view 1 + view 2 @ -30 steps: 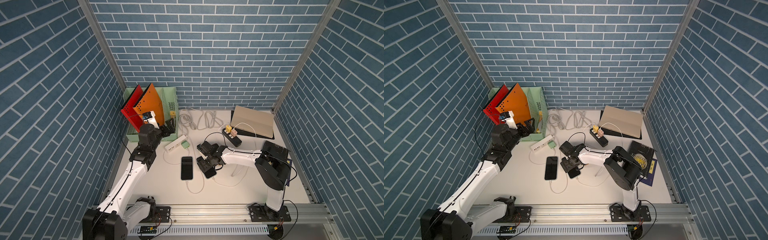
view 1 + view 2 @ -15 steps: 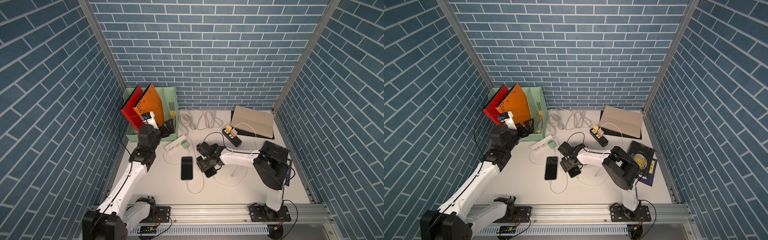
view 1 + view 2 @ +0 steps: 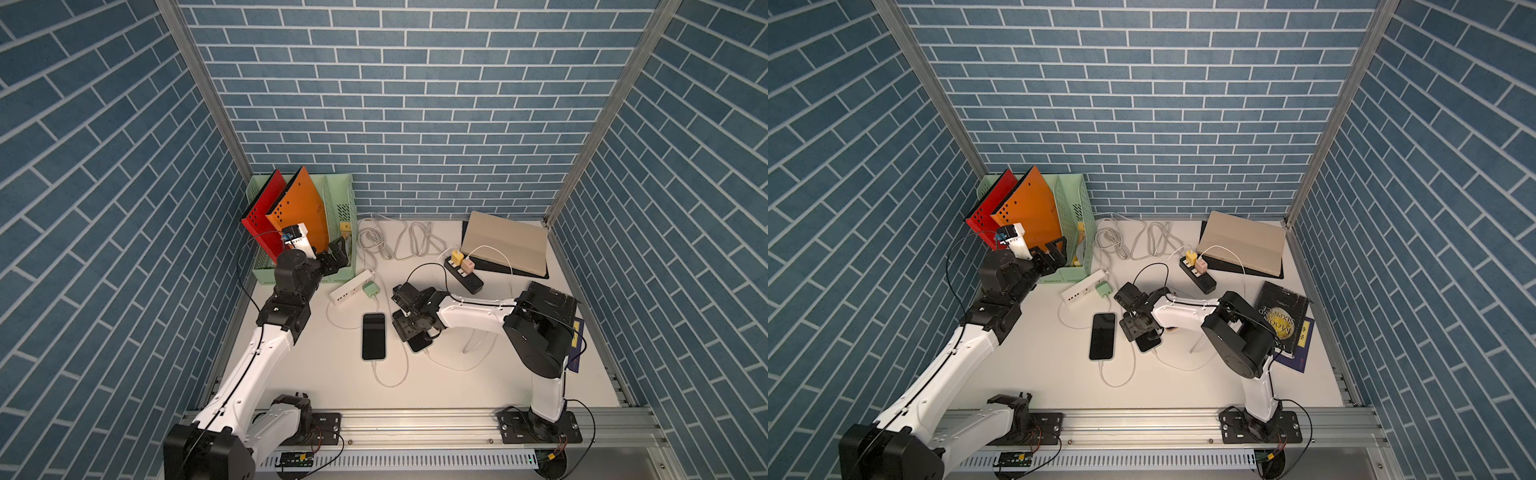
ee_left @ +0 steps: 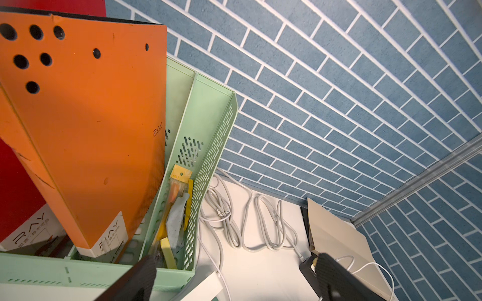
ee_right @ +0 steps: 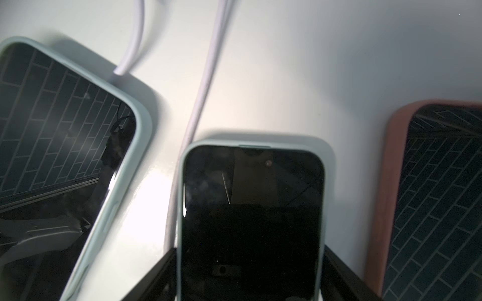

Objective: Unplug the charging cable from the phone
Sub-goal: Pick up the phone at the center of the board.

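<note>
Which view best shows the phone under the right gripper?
The right wrist view: the phone, in a pale green case, lies close up between the right gripper's fingers. In both top views only its end shows beneath the gripper. The left wrist view misses it.

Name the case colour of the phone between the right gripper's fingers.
Pale mint green case, clearest in the right wrist view.
</note>
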{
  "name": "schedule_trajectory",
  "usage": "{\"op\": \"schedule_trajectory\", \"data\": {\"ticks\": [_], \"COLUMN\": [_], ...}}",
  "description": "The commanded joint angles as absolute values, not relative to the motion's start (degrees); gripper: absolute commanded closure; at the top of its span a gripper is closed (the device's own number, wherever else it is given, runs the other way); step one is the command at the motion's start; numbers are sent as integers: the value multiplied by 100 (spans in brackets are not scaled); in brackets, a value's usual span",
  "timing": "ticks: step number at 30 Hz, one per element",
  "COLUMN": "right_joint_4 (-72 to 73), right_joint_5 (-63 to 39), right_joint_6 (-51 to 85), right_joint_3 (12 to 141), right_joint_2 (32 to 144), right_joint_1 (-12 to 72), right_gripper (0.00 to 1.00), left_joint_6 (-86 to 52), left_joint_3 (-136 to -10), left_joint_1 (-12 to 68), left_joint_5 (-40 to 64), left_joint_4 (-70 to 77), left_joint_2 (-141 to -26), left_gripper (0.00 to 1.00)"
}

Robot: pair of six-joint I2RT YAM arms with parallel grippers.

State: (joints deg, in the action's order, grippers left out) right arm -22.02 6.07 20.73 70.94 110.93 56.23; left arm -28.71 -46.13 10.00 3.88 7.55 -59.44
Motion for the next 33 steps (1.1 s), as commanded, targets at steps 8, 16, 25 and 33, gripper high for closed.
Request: {"op": "schedule_trajectory", "data": {"ticks": [8, 16, 25, 33], "right_joint_4": [-1579, -1009, 249, 1531], "right_joint_5": [-327, -2119, -4574, -6088], "right_joint_6": [1878, 1896, 2588, 3292], "right_joint_3": [7122, 7162, 6951, 6846], "right_joint_2": [10162, 9830, 9640, 9394], "right_joint_1": [4897, 4068, 3331, 3009], "right_gripper": [75, 77, 79, 80], "left_joint_6": [-2620, -2602, -2691, -2604], "left_joint_3": [-4716, -4949, -4873, -4842], "left_joint_1": [958, 958, 1156, 1672], "left_joint_5": [1342, 3334, 4801, 5188], "left_joint_4": [815, 1013, 1329, 1434], "left_joint_2": [-6090, -6750, -7136, -7188], "left_gripper": [0, 0, 0, 0]}}
